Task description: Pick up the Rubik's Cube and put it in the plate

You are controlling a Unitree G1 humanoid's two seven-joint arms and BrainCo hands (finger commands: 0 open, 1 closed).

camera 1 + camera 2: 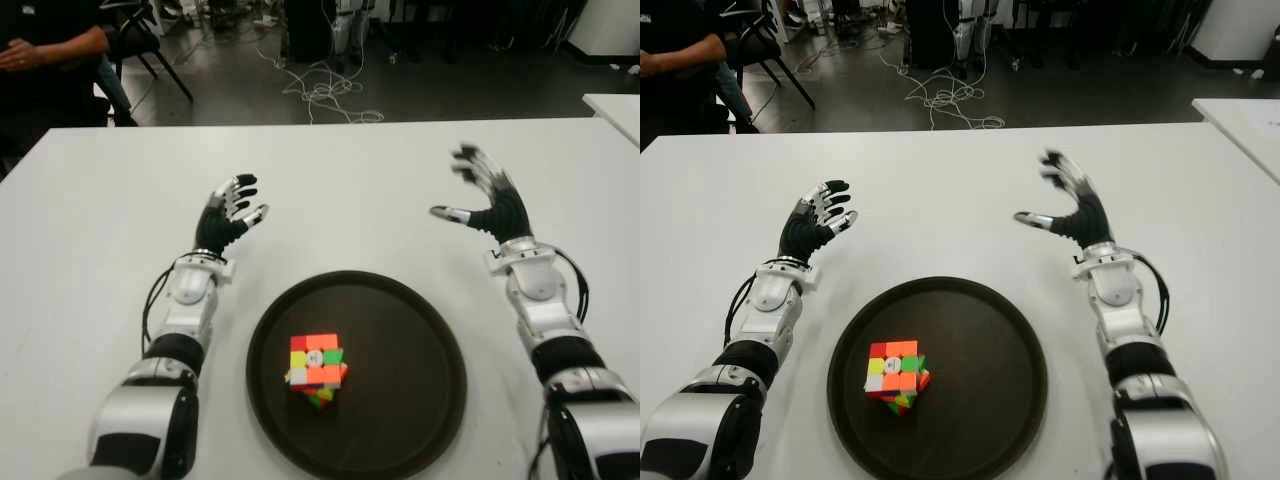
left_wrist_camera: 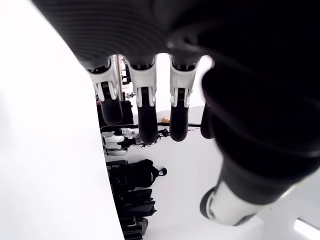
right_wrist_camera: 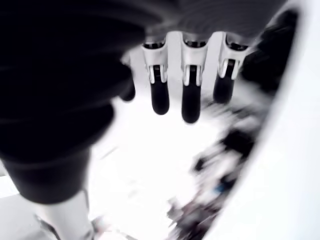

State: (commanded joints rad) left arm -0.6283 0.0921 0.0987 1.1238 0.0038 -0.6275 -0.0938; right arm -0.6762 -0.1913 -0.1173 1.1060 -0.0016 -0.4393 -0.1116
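Observation:
The Rubik's Cube (image 1: 316, 368) lies tilted inside the dark round plate (image 1: 420, 340), left of its middle, showing red, orange, yellow and green squares. My left hand (image 1: 232, 212) is raised over the white table beyond the plate's left side, fingers spread and holding nothing. Beyond the plate's right side my right hand (image 1: 478, 195) is lifted too, fingers spread wide and thumb out, also holding nothing. In both wrist views the fingers (image 2: 145, 117) (image 3: 189, 100) hang straight with nothing between them.
The white table (image 1: 350, 180) stretches around the plate. A second white table's corner (image 1: 615, 105) shows at the far right. Behind the far edge, a person's arm (image 1: 55, 48) and a chair (image 1: 145, 40) are at the left, with cables (image 1: 325, 90) on the dark floor.

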